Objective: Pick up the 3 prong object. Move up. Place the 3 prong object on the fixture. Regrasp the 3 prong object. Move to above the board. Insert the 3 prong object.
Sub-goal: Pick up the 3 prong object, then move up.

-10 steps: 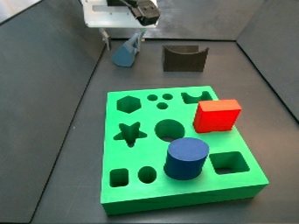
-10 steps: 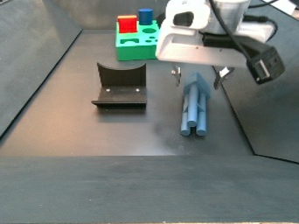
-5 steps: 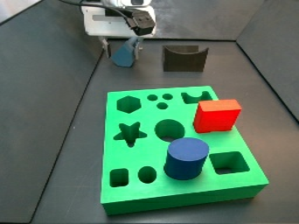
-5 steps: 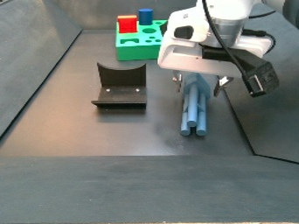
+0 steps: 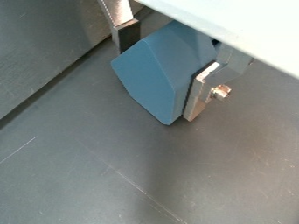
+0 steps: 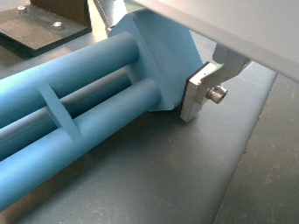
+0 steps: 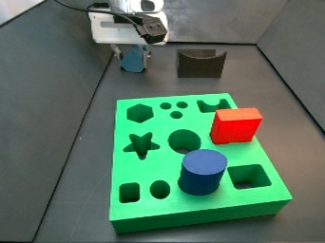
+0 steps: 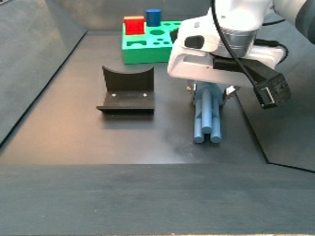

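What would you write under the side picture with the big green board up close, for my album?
The gripper reaches down over the 3 prong object beside the fixture, behind the board.

pincer (image 8: 209,85) covers 3 prong object (image 8: 208,115) end

We are seeing a dark grey floor (image 8: 110,147) carrying the fixture (image 8: 125,89), the green board (image 7: 197,157) and the 3 prong object (image 8: 208,115) lying flat, with the gripper (image 8: 209,85) sitting low over that piece's far end.
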Robot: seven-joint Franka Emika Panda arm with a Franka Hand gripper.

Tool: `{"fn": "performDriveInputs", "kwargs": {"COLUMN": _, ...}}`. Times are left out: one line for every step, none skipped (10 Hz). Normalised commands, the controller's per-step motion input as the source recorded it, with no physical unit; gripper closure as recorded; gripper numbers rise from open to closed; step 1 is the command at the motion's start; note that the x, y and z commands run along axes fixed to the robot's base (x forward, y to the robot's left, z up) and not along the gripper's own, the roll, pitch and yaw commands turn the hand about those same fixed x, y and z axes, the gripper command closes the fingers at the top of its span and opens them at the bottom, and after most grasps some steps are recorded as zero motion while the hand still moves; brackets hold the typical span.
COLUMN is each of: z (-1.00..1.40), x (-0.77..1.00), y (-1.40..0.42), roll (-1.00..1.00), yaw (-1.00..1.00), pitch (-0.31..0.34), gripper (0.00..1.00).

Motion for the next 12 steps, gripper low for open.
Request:
{"fn": "performDriveInputs", "kwargs": {"z": 0.00, "x": 0.00, "y": 0.00, "roll": 0.00, "yaw": 0.00, "pitch": 0.000, "gripper": 1.00}}
{"fn": "performDriveInputs", "kwargs": {"z": 0.00, "x": 0.00, "y": 0.00, "roll": 0.00, "yaw": 0.00, "pitch": 0.000, "gripper": 1.00}}
{"fn": "performDriveInputs", "kwargs": {"z": 0.00, "x": 0.00, "y": 0.00, "roll": 0.00, "yaw": 0.00, "pitch": 0.000, "gripper": 1.00}}
{"fn": "performDriveInputs", "kwargs": {"z": 0.00, "x": 0.00, "y": 0.00, "roll": 0.00, "yaw": 0.00, "pitch": 0.000, "gripper": 1.00}}
{"fn": "performDriveInputs", "kwargs": {"z": 0.00, "x": 0.00, "y": 0.00, "roll": 0.00, "yaw": 0.00, "pitch": 0.000, "gripper": 1.00}}
{"fn": "performDriveInputs", "kwargs": {"z": 0.00, "x": 0.00, "y": 0.00, "roll": 0.00, "yaw": 0.00, "pitch": 0.000, "gripper": 1.00}}
{"fn": "performDriveInputs", "kwargs": {"z": 0.00, "x": 0.00, "y": 0.00, "roll": 0.00, "yaw": 0.00, "pitch": 0.000, "gripper": 1.00}}
{"fn": "performDriveInputs", "kwargs": {"z": 0.00, "x": 0.00, "y": 0.00, "roll": 0.00, "yaw": 0.00, "pitch": 0.000, "gripper": 1.00}}
{"fn": "performDriveInputs", "kwargs": {"z": 0.00, "x": 0.00, "y": 0.00, "roll": 0.00, "yaw": 0.00, "pitch": 0.000, "gripper": 1.00}}
{"fn": "performDriveInputs", "kwargs": {"z": 0.00, "x": 0.00, "y": 0.00, "roll": 0.00, "yaw": 0.00, "pitch": 0.000, "gripper": 1.00}}
{"fn": "performDriveInputs", "kwargs": {"z": 0.83, "x": 0.00, "y": 0.00, "roll": 0.00, "yaw": 0.00, "pitch": 0.000, "gripper": 1.00}}
{"fn": "performDriveInputs", "kwargs": {"z": 0.79, "x": 0.02, "y": -0.04, "roll": -0.02, "yaw": -0.03, "pitch": 0.010, "gripper": 1.00}}
